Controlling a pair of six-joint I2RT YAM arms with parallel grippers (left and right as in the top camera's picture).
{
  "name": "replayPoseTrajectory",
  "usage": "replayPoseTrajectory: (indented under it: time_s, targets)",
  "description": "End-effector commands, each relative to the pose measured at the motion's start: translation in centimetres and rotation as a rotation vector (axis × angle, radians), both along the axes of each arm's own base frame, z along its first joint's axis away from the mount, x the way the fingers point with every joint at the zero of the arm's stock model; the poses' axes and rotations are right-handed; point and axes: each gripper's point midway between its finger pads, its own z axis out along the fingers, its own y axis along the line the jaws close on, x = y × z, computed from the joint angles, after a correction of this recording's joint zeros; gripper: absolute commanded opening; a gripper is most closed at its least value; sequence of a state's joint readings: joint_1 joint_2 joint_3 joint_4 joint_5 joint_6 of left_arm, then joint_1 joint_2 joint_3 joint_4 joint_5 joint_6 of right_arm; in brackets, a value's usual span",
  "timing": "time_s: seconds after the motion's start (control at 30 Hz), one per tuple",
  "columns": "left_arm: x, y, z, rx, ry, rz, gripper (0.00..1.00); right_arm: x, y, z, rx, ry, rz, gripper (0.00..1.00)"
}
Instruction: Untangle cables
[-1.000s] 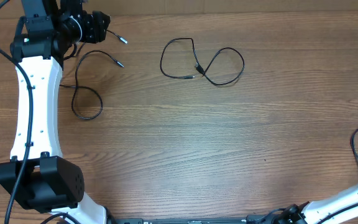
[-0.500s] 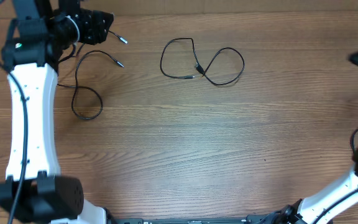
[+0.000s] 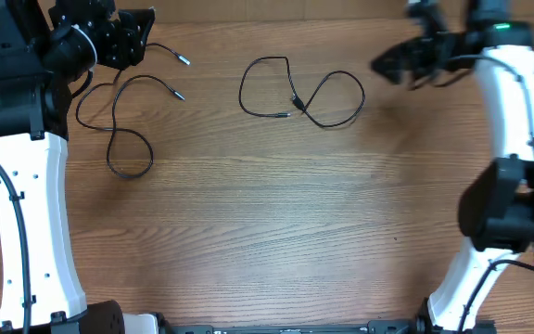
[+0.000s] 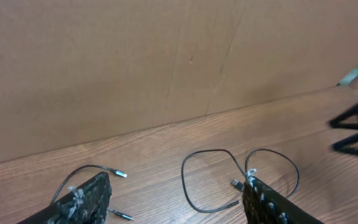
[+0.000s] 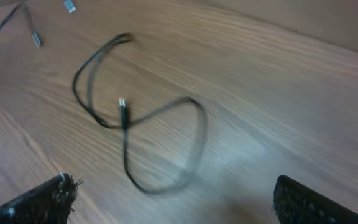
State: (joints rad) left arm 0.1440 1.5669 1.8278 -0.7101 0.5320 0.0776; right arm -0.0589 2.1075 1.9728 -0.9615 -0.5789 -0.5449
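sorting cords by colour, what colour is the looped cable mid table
Black cable, clearest in the overhead view.

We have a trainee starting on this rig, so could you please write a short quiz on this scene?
1. How many thin cables lie on the table?
2. True or false: the right pincer grips the middle cable.
3. The middle cable forms: A) a straight line, B) a loose figure-eight, C) a tight coil.
Key: 1) three, the left cable, the middle cable and the right cable; 2) false, it is open; 3) B.
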Motion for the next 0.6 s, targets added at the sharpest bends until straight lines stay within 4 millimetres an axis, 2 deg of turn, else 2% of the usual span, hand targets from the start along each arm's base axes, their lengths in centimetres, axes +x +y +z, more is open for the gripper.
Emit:
replayPoseTrajectory:
  time_s: [0.0,0.1,0.2,0.27,0.3,0.4,0.57]
  targets:
    - [-0.1,-0.2,0.9,0.001,-0.027,-0.014,0.67,0.1,3.8,-3.4,-0.049,0.012,0.064,1.0]
    - [-0.1,-0.2,0.9,0.001,-0.027,-0.014,0.67,0.5,7.2,-6.5,-0.088,0.005,0.118,0.96]
    - [-0.1,-0.2,0.9,0.0,-0.024,-0.015,0.67,0.7,10.1,-9.1,-0.085,0.019,0.149,0.82]
    - [-0.2,-0.2,0.9,-0.002,-0.024,-0.018,0.66,0.6,11.7,-10.8,-0.086,0.03,0.177,0.92]
    - [-0.2,-0.2,0.9,-0.001,-0.024,-0.017,0.67,0.6,12.4,-11.6,-0.086,0.032,0.191,0.94]
    - [-0.2,-0.2,0.9,-0.001,-0.025,-0.017,0.66,0.5,14.0,-13.0,-0.087,0.03,0.218,0.93]
    - [-0.2,-0.2,0.9,-0.002,-0.024,-0.018,0.66,1.0,15.4,-14.1,-0.082,-0.001,0.239,0.82]
